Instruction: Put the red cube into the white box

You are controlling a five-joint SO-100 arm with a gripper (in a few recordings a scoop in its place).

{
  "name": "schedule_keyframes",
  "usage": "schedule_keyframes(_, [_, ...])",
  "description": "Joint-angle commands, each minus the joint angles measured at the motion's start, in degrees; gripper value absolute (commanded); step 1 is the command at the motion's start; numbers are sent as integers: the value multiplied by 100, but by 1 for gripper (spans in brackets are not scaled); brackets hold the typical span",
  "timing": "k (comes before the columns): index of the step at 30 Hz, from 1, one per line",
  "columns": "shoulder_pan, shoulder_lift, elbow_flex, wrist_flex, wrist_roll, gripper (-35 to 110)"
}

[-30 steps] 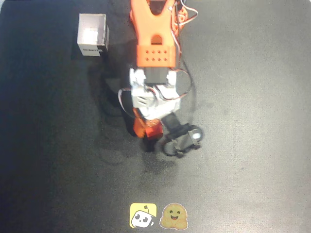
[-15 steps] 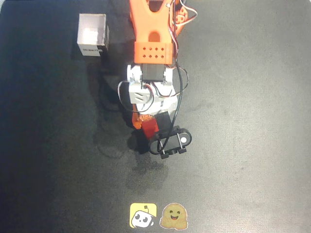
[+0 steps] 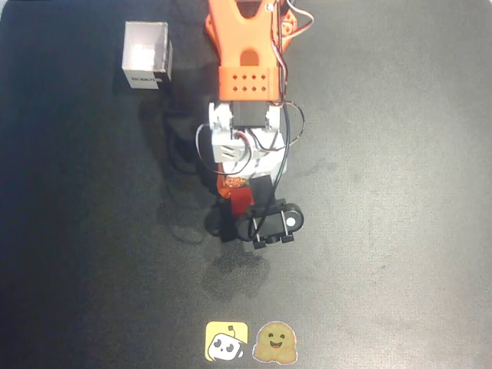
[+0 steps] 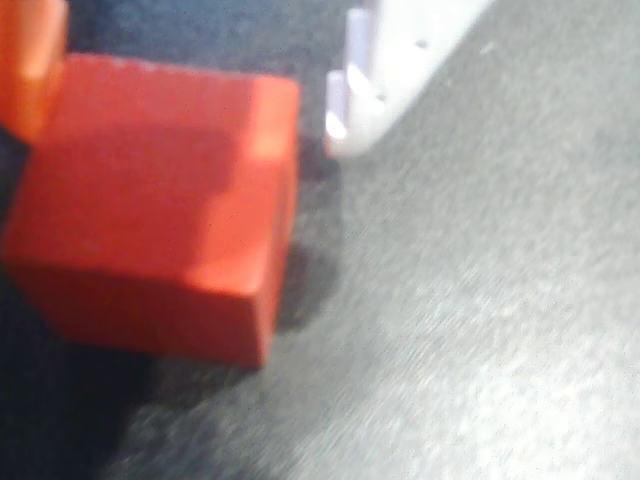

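With the red cube (image 4: 150,205) between our gripper (image 3: 240,201) fingers near the mat's middle, we cannot tell whether they pinch it, and a loose hold could drop it short of the white box (image 3: 146,55).

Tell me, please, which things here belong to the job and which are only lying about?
Belong to the job:
- red cube, at the gripper
- white box, at the upper left of the overhead view

Only lying about:
- yellow sticker
- brown smiling sticker
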Motion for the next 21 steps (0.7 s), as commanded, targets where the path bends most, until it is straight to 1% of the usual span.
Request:
schedule_keyframes(1, [9, 237, 9, -123, 79, 16])
schedule_keyframes(8, [9, 325, 0, -158, 650, 14])
schedule_keyframes(9, [0, 352, 18, -185, 677, 12])
schedule_keyframes(11, [0, 352, 18, -202, 677, 1])
schedule_keyframes(12, [0, 352, 26, -211, 686, 0])
schedule_keyframes(21, [-53, 527, 149, -193, 1187, 0])
